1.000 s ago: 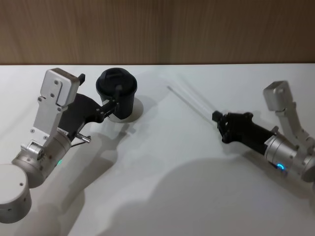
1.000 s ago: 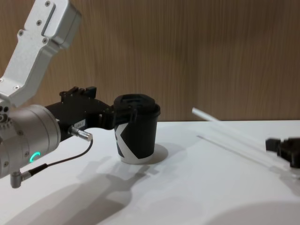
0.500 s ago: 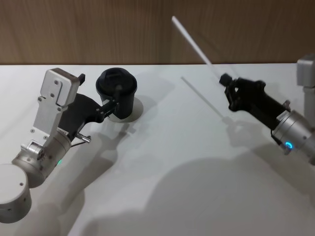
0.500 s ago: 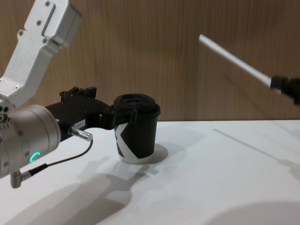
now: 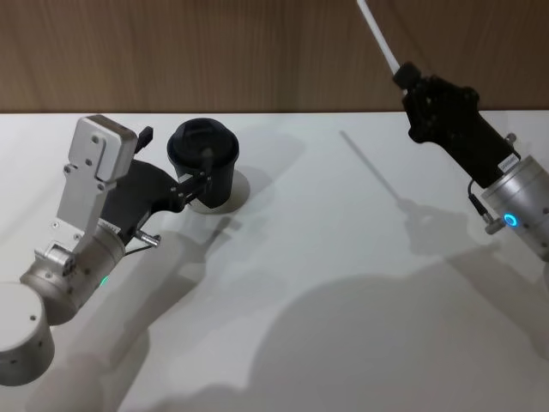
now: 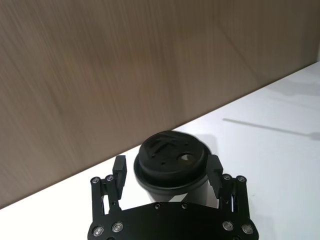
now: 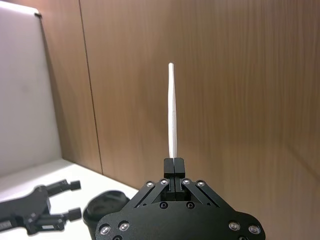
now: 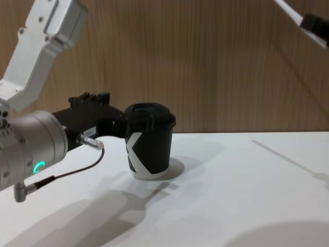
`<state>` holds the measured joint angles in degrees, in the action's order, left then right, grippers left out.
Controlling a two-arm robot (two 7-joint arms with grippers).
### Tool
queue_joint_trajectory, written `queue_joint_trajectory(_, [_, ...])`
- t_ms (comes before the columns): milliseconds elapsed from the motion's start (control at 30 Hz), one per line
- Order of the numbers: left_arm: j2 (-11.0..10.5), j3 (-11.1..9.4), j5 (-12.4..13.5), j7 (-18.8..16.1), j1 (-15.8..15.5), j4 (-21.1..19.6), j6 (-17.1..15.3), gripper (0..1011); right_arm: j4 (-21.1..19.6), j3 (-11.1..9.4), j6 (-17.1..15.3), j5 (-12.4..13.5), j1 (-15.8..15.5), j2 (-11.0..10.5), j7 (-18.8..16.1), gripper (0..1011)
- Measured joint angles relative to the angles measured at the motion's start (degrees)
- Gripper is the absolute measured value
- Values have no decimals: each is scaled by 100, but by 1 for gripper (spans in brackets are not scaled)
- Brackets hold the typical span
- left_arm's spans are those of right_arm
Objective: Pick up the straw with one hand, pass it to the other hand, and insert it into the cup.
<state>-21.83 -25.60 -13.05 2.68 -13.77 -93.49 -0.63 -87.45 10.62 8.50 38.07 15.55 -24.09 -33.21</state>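
Figure. A white table (image 5: pixel 343 300) is standing before a wood-panelled wall (image 5: pixel 214 51) and is carrying the cup (image 5: pixel 206 159), the reference object here.

The left gripper (image 5: pixel 199 176), on a silver arm (image 5: pixel 81 206) showing a green ring light, is reaching in level with the table from the cup's left, at the height of the black lid. Its fingers (image 6: pixel 119 172) are standing spread, one on each side of the lid, and a narrow gap seems to be showing only on the left side in the left wrist view. A thin dark cable (image 8: pixel 77 167) is looping under this arm, left of the cup.

The right gripper (image 5: pixel 405 75) is hanging in the air well above and well to the right of the cup, clear of the table. Its fingers are pressing together on one end of the straw (image 5: pixel 377 34), pinching it.

The straw is projecting straight out beyond the fingertips, in line with the gripper, rising against the wall and slanting toward the cup's side. It is well apart from the cup and is touching neither lid nor table.
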Motion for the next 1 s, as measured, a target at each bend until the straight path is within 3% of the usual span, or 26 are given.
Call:
queue_joint_trajectory(533, [109,139,-828,922,-202,-90,20,1000,43,141,280,283,90,174,-287,2])
queue_joint_trajectory(1000, [348,264,-1937,1971,-524,2,-72,1000,125,264,380,322,37,113,-357,3])
